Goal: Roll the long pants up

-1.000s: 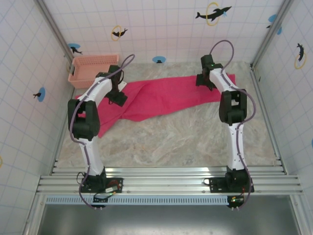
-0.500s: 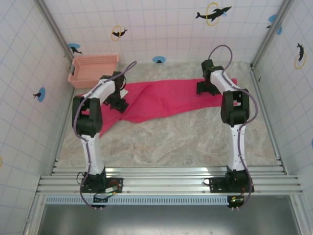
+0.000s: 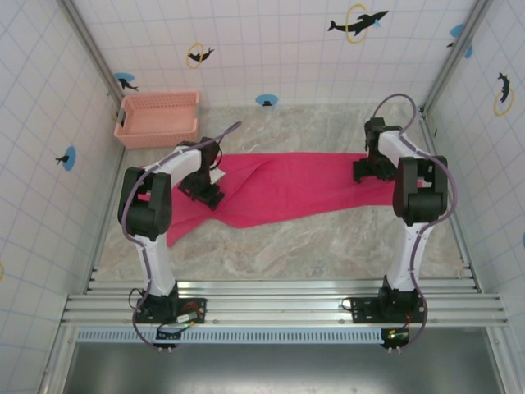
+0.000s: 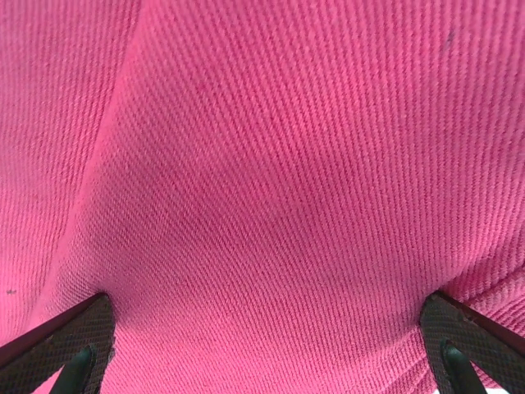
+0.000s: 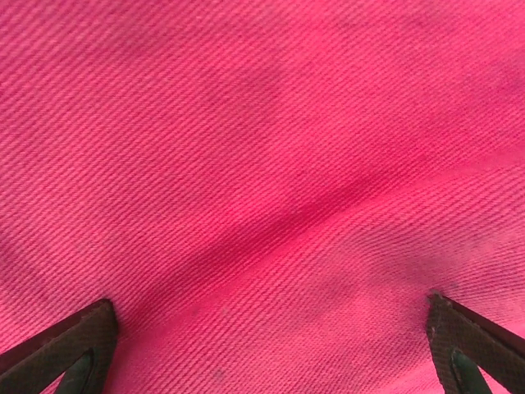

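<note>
The long pants [image 3: 287,185] lie flat across the middle of the table [image 3: 312,242], long axis left to right, one end angling near-left. Up close, the wrist views add a diagonal twill weave with soft creases. The left gripper [image 3: 205,191] and right gripper [image 3: 367,171] both press on it, fingers [image 4: 78,336] spread wide.

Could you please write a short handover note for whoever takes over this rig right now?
Left gripper: open, fingers spread, down on the left part of the long pants.
Right gripper: open, down on their right end.
Pants: lying stretched out flat across the middle of the table.
Done: no roll started.
Left: the whole roll.
</note>
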